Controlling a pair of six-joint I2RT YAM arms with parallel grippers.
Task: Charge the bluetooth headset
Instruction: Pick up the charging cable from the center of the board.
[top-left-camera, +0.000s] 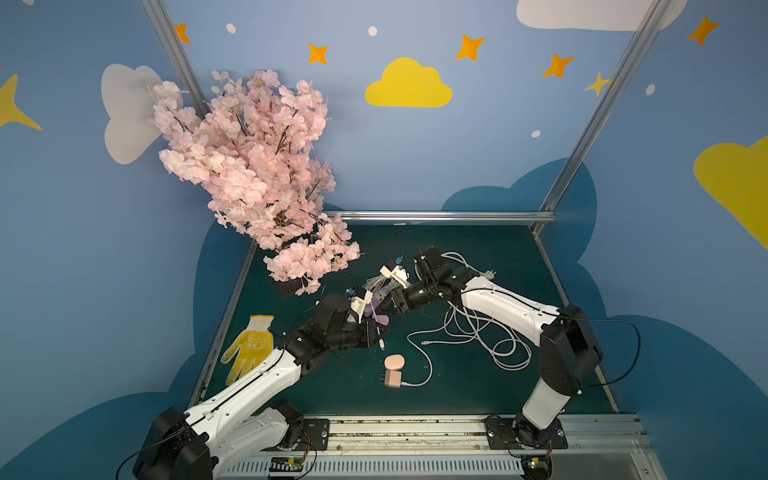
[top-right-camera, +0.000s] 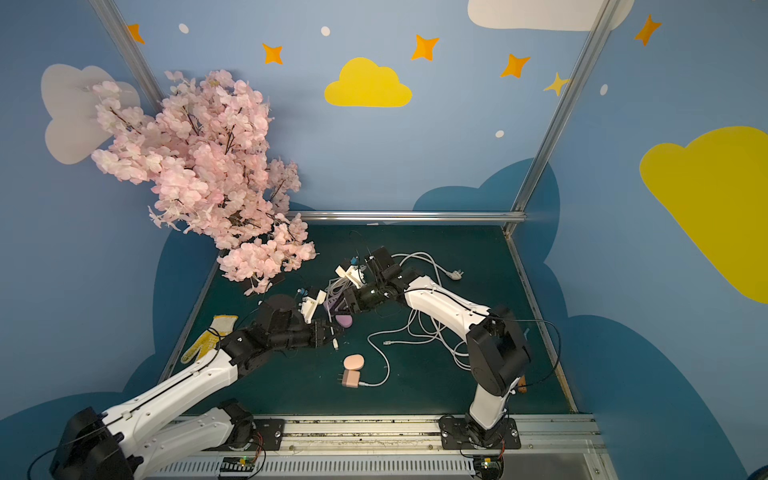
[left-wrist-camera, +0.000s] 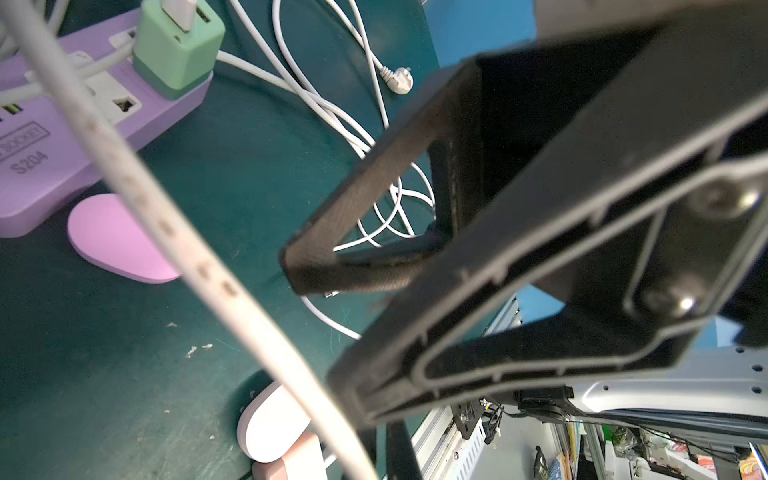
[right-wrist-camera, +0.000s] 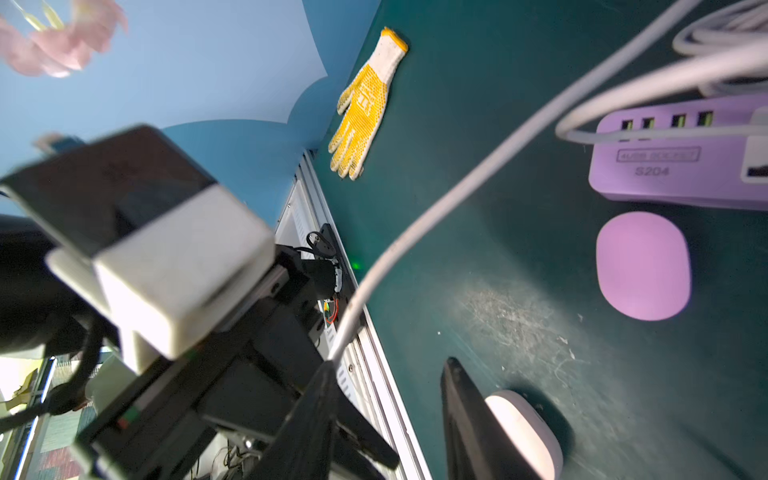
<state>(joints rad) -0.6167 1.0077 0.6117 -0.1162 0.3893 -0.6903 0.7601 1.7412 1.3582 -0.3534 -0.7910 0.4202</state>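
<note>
Over the green mat (top-left-camera: 478, 395), my left gripper (top-left-camera: 376, 334) was clamped on the plug end of the white charging cable (left-wrist-camera: 137, 186), while my right gripper (right-wrist-camera: 388, 365) held its jaws apart with nothing between them. The purple headset case (top-left-camera: 381, 320) lay flat just beside the power strip (left-wrist-camera: 50, 174); a skewed plug could shove it away instead of seating, I judged. Loose cords (left-wrist-camera: 351, 135) and a pink case (top-left-camera: 394, 362) crowded that spot, and the glove (top-left-camera: 249, 351) lay well apart.

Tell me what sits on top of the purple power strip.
A green adapter is plugged into the purple power strip, with a white USB plug in its top. One socket beside it is free. White cables cross the rest, hiding the sockets there.
</note>
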